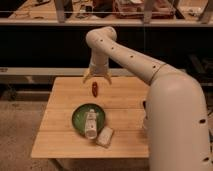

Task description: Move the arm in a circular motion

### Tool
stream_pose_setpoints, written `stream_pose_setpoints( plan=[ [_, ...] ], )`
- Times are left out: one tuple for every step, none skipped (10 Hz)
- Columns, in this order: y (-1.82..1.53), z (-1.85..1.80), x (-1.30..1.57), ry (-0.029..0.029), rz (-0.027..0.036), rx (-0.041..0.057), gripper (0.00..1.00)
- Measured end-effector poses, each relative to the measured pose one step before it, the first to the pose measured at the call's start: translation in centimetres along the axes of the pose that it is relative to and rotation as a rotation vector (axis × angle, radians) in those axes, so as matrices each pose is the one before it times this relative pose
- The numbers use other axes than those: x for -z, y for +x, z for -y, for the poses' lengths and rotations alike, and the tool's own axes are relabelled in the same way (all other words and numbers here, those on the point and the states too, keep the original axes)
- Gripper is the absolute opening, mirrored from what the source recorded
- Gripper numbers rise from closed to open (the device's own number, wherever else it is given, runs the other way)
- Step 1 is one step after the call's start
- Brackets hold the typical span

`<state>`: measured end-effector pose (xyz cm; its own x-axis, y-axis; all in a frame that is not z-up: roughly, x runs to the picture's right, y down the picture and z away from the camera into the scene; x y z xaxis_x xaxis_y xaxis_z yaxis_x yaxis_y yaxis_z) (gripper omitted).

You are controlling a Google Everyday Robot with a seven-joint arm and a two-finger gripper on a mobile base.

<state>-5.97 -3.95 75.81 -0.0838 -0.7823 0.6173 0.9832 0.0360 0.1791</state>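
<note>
My cream-white arm (135, 65), thick rounded segments dotted with small dark holes, fills the right side and reaches up and left over the wooden table (60, 142). Its pronged gripper (97, 78) hangs near the table's far edge, high above a small red object (94, 90). The prongs are spread apart and hold nothing.
A green plate (79, 120) with a white bottle (90, 123) lying on it sits mid-table. A white packet (105, 136) lies just in front of it. A dark shelf unit (45, 45) stands behind the table. The arm hides the table's right side.
</note>
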Motion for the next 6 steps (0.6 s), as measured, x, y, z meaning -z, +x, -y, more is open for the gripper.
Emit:
stream_pose_setpoints(
  plan=[
    [-1.127, 1.726, 0.153, 0.01339, -0.02408, 0.06054, 0.8],
    [-1.25, 1.064, 0.133, -0.0008, -0.01975, 0.05518, 0.8],
    [-2.655, 1.305, 0.026, -0.00789, -0.01557, 0.08754, 0.8],
    [-2.824, 1.043, -0.162, -0.01075, -0.00583, 0.08144, 0.8],
    [-2.36, 0.631, -0.287, -0.00922, 0.005, 0.05819, 0.8],
    [-2.735, 0.289, -0.651, -0.01179, 0.01438, 0.05947, 0.8]
  ],
)
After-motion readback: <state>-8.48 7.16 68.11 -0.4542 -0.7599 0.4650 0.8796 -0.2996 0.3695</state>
